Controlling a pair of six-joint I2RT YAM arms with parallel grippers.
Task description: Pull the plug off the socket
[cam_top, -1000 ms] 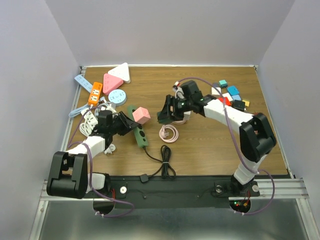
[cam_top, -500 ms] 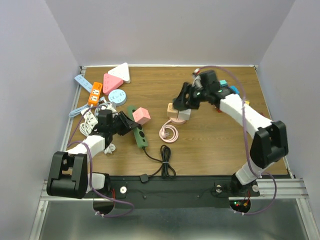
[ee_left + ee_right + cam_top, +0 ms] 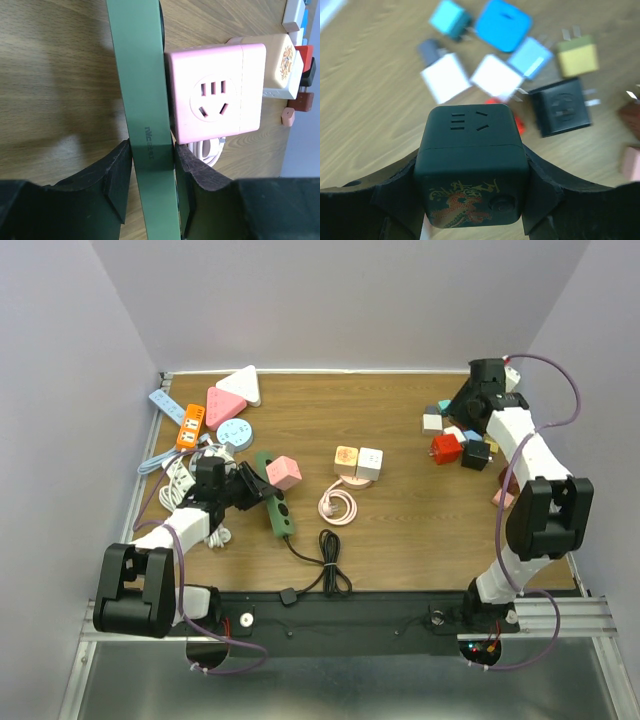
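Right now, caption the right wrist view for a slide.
Right gripper clamps a dark cube socket above scattered plug adapters.

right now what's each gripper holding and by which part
Left gripper: green power strip, clamped across its width. Right gripper: dark green cube socket, by opposite sides.

Left wrist view: the green power strip (image 3: 150,125) is cut off by the top and bottom edges, and its socket face is out of sight. The pink cube socket (image 3: 215,100) hides most of the coiled white cable (image 3: 209,150).

Right wrist view: the loose plugs on the table are blurred. The dark green cube adapter (image 3: 470,165) hides most of the red plug (image 3: 518,121).
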